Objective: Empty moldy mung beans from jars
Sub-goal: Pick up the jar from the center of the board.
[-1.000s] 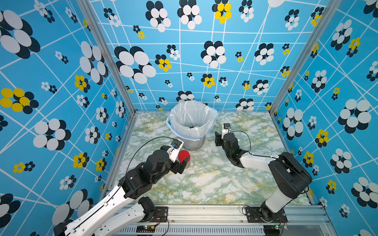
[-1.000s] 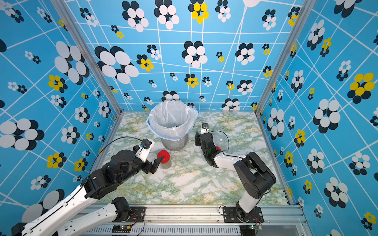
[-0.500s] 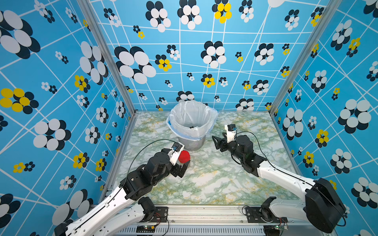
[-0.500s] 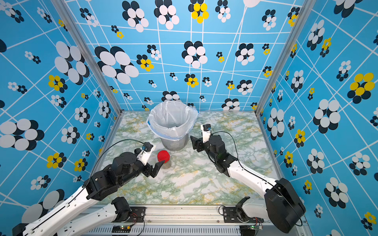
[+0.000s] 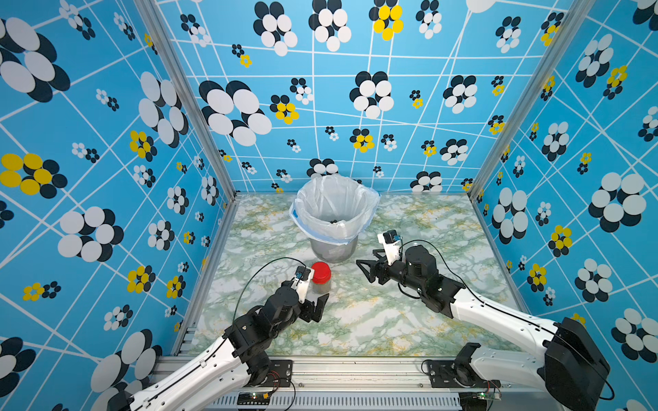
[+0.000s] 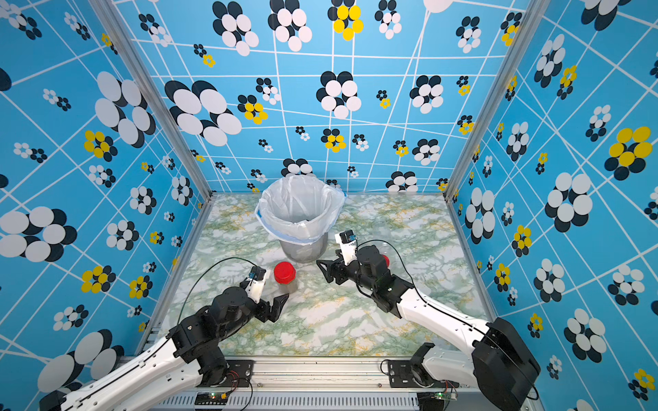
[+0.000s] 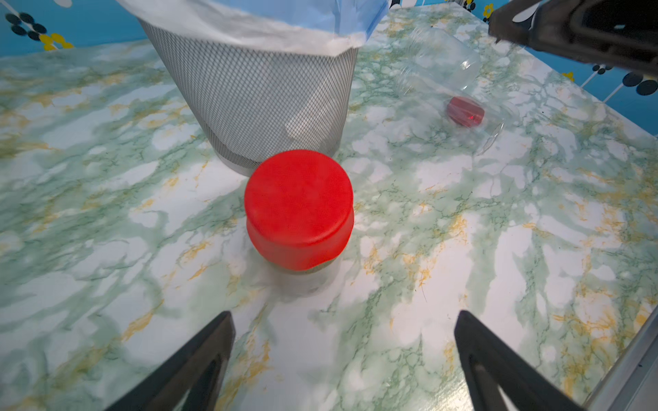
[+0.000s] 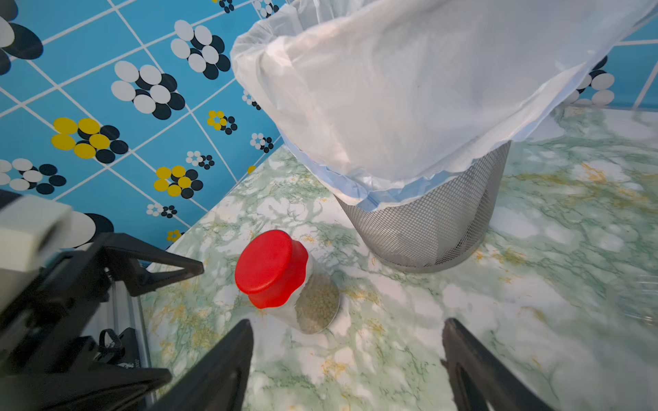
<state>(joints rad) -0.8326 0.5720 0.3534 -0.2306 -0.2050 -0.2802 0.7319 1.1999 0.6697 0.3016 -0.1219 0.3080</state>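
While the left gripper (image 7: 344, 316) and the right gripper (image 8: 347, 323) hold their jaws spread wide and empty, we see the short clear jar (image 5: 321, 280) standing upright on the marbled table (image 5: 359, 331), just in front of the mesh bucket (image 5: 333, 251); its long axis is vertical, red lid (image 7: 299, 204) on top. Through its wall the mung beans (image 8: 317, 306) show as a dull olive-grey mass; the bucket's white bag (image 5: 336, 208) holds a few dark specks.

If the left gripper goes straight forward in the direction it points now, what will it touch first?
Most likely the jar with the red lid, standing just ahead of the open left gripper. The mesh bin comes only behind it. How steeply the gripper points down is hard to judge.
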